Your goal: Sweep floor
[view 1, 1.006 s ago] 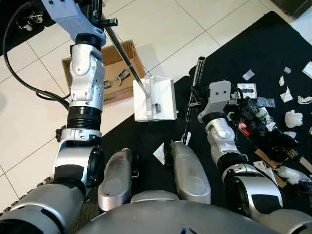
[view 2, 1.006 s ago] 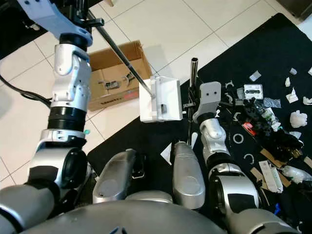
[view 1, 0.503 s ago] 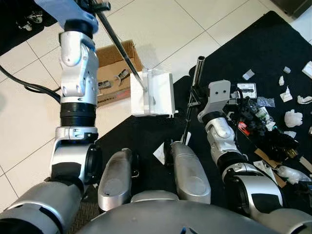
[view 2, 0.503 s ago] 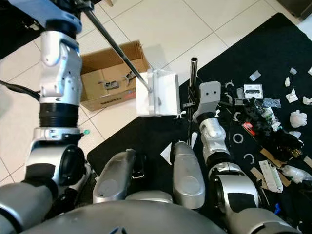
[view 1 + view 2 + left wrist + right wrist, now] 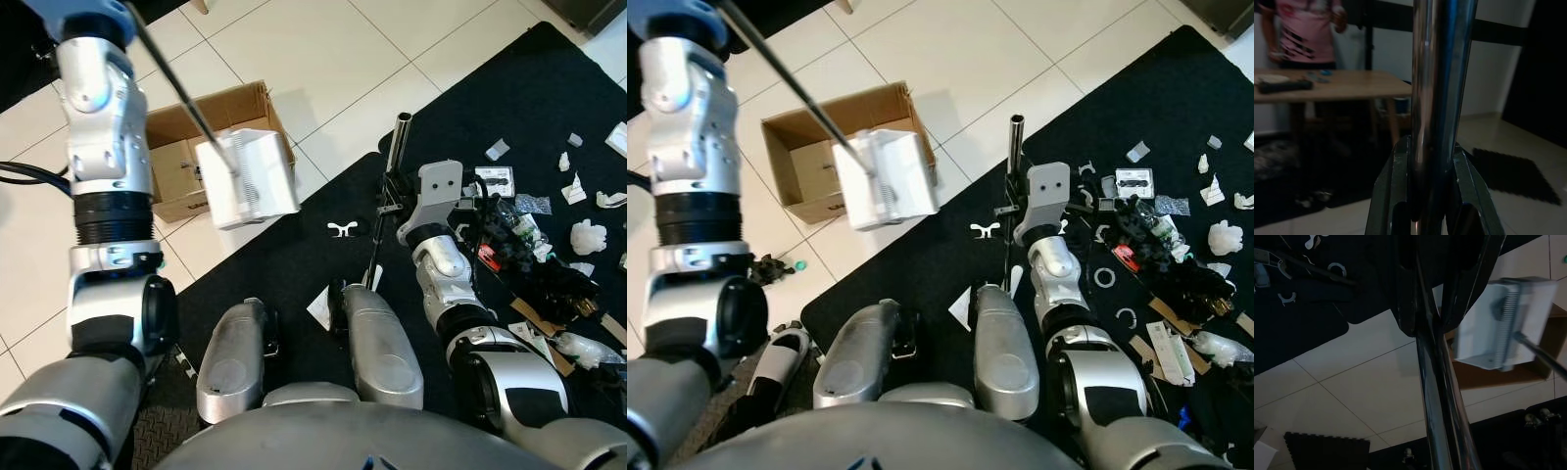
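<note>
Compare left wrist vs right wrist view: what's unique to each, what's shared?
Left wrist: a person in a pink shirt behind a wooden table, and the left gripper clamped on the dustpan handle.

Right wrist: the white dustpan over the cardboard box, white rings on the black mat, and the right gripper on the broom pole.

Both: fingers closed on a metal pole, above tile floor.

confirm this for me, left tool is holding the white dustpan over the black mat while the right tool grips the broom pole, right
Not quite. The left tool holds the white dustpan by its long handle over the open cardboard box on the tiled floor, not over the black mat; the right eye view shows this. The right tool does grip the broom pole.
</note>
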Available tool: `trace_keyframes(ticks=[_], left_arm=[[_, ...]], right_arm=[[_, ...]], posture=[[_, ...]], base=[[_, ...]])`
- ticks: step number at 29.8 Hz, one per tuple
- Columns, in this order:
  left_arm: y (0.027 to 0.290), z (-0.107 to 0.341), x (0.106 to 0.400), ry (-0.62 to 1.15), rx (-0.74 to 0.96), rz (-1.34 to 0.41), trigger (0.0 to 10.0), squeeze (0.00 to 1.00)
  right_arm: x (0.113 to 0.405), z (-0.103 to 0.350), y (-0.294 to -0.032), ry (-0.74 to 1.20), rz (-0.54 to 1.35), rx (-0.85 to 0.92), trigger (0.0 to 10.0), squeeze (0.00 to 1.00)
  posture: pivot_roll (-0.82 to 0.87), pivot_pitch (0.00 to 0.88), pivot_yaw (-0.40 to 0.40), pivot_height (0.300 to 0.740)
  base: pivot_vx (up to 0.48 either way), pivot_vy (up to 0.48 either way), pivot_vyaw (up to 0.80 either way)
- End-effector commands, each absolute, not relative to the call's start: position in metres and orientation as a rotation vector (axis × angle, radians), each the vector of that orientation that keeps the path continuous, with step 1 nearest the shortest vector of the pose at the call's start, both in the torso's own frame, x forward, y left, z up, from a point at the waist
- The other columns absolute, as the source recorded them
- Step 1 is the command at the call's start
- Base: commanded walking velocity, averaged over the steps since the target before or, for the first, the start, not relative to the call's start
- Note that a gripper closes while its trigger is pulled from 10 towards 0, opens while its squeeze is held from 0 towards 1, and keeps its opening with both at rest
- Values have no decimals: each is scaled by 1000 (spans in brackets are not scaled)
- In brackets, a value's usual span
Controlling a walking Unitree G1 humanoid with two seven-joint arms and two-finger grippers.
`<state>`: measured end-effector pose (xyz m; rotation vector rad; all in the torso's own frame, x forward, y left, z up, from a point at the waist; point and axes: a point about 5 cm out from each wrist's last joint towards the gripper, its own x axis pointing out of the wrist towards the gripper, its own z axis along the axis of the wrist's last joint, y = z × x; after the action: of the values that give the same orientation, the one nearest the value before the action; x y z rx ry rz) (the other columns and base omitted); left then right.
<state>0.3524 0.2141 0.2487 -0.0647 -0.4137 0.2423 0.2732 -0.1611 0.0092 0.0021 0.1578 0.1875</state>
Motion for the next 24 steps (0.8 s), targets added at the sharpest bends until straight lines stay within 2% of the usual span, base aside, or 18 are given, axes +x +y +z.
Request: trace_keyframes(ticks=[1,9,16,24], left_arm=[[222,269,350,-483,-43,274,10000,0],[249,275,348,-458,18,397,10000,0],[264,275,350,-436,87,436,10000,0],[250,280,359,-522,115,342,10000,0]], right_arm=[[267,2,-164,188,184,-3,10000,0],[267,2,-164,189,186,-3,10000,0],[267,2,-164,191,187,-4,10000,0],[268,3,-163,189,183,-3,10000,0]], posture=[[-1,110,3,740],[1,112,1,740],[4,112,-2,740],[-7,108,3,740]], base=[[0,0,0],[0,0,0],[0,0,0],[0,0,0]])
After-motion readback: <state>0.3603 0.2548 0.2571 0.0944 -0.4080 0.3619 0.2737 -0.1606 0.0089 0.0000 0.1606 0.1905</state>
